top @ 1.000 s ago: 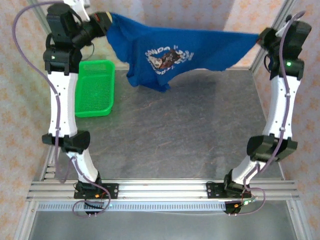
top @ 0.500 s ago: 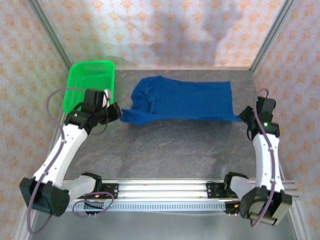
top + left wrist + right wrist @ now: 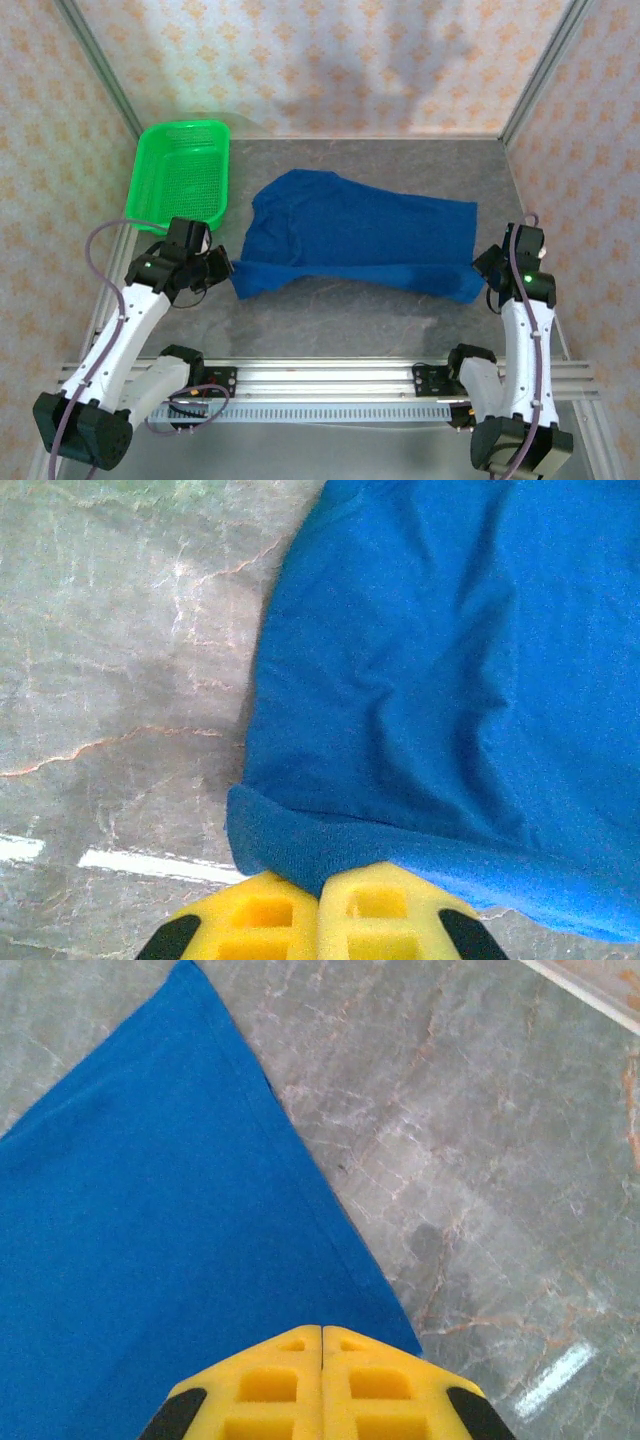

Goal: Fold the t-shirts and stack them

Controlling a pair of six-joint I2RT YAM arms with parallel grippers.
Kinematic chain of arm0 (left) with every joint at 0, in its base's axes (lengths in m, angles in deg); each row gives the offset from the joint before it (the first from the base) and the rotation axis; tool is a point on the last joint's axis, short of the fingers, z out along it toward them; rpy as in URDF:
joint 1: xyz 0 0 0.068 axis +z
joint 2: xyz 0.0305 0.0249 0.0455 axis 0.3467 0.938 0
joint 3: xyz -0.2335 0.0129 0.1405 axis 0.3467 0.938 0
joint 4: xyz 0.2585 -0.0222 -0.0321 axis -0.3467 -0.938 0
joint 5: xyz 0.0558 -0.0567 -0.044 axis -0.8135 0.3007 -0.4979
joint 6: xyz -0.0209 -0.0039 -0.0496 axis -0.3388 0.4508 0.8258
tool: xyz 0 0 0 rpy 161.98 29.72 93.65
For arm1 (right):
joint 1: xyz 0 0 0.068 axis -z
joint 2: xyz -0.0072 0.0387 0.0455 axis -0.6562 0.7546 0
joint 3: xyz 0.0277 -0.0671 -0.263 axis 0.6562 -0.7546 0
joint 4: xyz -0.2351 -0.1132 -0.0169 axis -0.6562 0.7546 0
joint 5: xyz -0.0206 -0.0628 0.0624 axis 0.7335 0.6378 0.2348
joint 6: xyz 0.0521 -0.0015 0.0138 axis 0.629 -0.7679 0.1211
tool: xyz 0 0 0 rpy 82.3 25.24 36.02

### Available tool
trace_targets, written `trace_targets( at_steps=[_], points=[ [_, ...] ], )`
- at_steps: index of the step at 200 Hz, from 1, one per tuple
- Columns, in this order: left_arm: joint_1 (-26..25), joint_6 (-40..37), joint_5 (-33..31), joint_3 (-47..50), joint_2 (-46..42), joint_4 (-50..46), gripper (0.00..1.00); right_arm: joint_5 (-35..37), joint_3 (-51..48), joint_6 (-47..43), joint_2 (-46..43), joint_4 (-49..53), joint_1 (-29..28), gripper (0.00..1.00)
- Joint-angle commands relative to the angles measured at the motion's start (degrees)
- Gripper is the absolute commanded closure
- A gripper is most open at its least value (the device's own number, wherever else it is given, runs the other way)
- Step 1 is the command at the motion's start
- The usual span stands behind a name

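Observation:
The royal-blue t-shirt (image 3: 355, 235) lies spread across the middle of the grey table, print side hidden, its near edge held up off the table (image 3: 350, 275). My left gripper (image 3: 225, 268) is shut on the shirt's near-left corner; in the left wrist view the yellow fingers (image 3: 250, 920) pinch the rolled blue hem (image 3: 300, 845). My right gripper (image 3: 482, 275) is shut on the near-right corner, and the right wrist view has its yellow pads (image 3: 285, 1385) closed over the blue cloth (image 3: 150, 1250), which is held up off the table.
A green plastic basket (image 3: 180, 175) stands at the back left, close to the shirt's left side. Bare grey table (image 3: 350, 320) runs between the shirt and the aluminium rail (image 3: 330, 378) at the near edge. Patterned walls enclose the table.
Both arms have come down from holding the shirt stretched in the air and pulled it toward the near edge. The shirt's far part now rests on the table, the near edge still held up.

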Motion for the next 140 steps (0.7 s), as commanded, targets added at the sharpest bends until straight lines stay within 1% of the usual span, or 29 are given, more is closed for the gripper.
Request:
trace_targets(
  at_steps=[1,37,48,52,69,93,114,140],
  points=[
    [-0.2,1.4,-2.5,-1.7,3.0,1.7,1.0,2.8,0.2,1.4,2.0,3.2,0.4,1.0],
    [-1.2,-4.4,-3.5,-11.0,13.0,2.0,1.0,2.7,1.5,3.6,3.8,6.7,0.4,1.0],
    [-1.3,-5.7,-3.3,-13.2,15.6,2.0,1.0,3.8,1.9,4.1,4.3,7.8,0.5,1.0],
    [-1.3,-7.7,-3.3,-13.9,16.7,2.0,1.0,4.3,1.9,4.2,4.5,8.0,0.4,1.0],
    [-1.6,-10.9,-3.5,-16.6,20.8,2.3,1.0,6.4,2.3,4.6,6.1,8.9,0.4,1.0],
    [-2.5,-15.2,-2.1,-22.4,28.2,1.8,1.0,7.6,2.6,4.5,8.5,9.4,0.5,1.0],
    [-4.1,-19.5,-3.2,-27.8,33.7,0.3,1.0,9.2,2.4,4.3,9.6,8.8,0.5,1.0],
    [-4.4,-23.4,-3.3,-33.0,38.9,-1.5,1.0,9.4,2.4,4.0,11.3,8.6,0.4,1.0]
  ],
)
